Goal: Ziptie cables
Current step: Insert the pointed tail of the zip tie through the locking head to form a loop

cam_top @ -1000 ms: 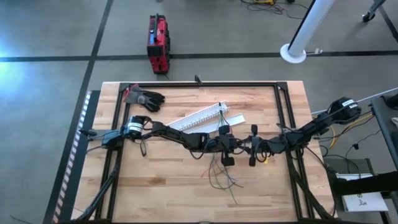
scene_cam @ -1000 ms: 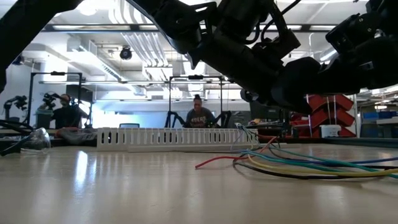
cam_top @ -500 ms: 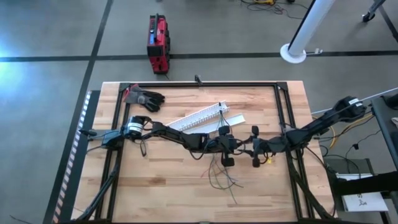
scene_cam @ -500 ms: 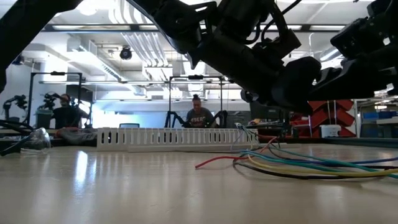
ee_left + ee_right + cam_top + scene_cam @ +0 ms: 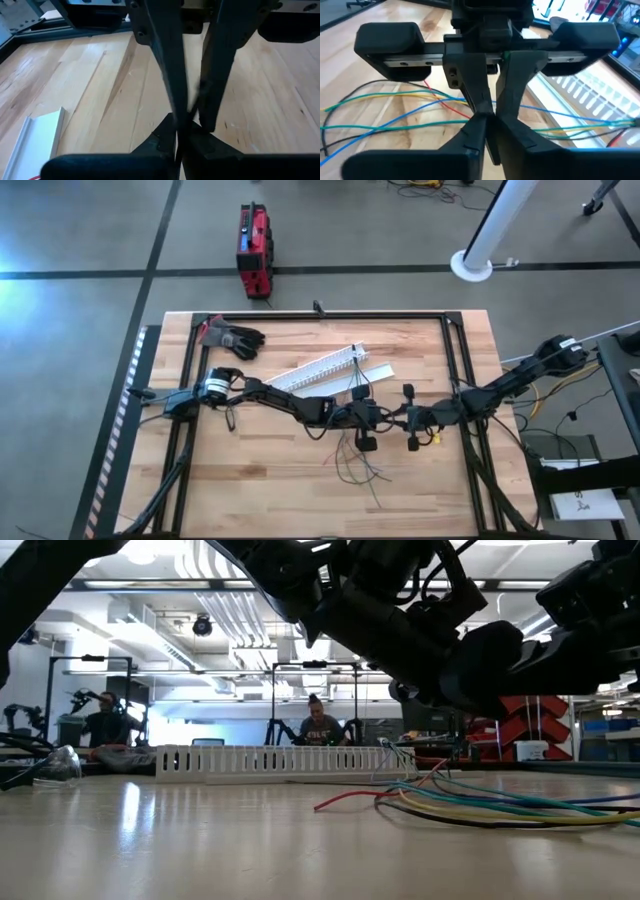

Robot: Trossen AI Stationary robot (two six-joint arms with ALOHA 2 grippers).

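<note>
The cables (image 5: 357,465) are thin green, blue, yellow, red and dark wires. They lie loose on the wooden table and also show in the low view (image 5: 480,802) and the right wrist view (image 5: 395,107). Above their far end, my left gripper (image 5: 380,418) and my right gripper (image 5: 395,419) face each other tip to tip, both shut. Neither touches the cables. Each wrist view shows the other gripper's fingers narrowing to a point: the right gripper (image 5: 192,117) in the left one, the left gripper (image 5: 489,111) in the right one. My left gripper comes level from the table's left and meets the right gripper's fingertips (image 5: 196,111) head-on, above the table. Whether a thin thing is pinched there, I cannot tell. My right gripper comes level from the table's right. Its shut fingertips (image 5: 481,122) lie against the left gripper's tips.
A long white slotted channel (image 5: 320,368) lies slanted just beyond the grippers, its flat lid (image 5: 378,372) beside it. A black glove (image 5: 232,337) rests at the far left. A yellow cord (image 5: 432,438) shows beside the right wrist. Black frame rails run along the table's sides.
Both grippers have drifted slightly toward the table's near edge while staying tip to tip and shut. The right arm's elbow has shifted a little to the right. The cables lie as before.
</note>
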